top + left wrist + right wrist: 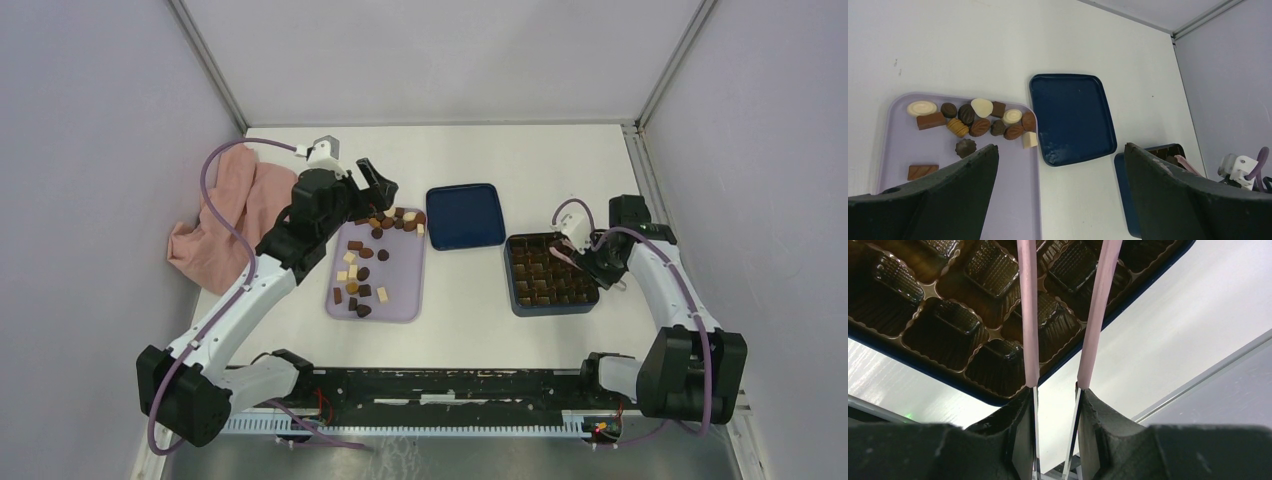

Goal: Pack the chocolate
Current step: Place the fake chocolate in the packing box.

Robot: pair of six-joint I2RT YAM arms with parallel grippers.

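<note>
Left pincer (1061, 150) gapes wide above the chocolate (980, 126) for picking; right pincer (1055, 395) clamps pink tweezers (1028, 315) over the box (555, 310).

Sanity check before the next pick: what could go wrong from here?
1. The left hand hangs open over the chocolates bunched at the far edge of the lilac tray; they touch, so closing may shove neighbours or take two.
2. The right hand grips pink tongs over the box; their tips are out of its wrist view, so aim into a cell may be off.
3. The blue lid lies between tray and box, in the carry path.
</note>
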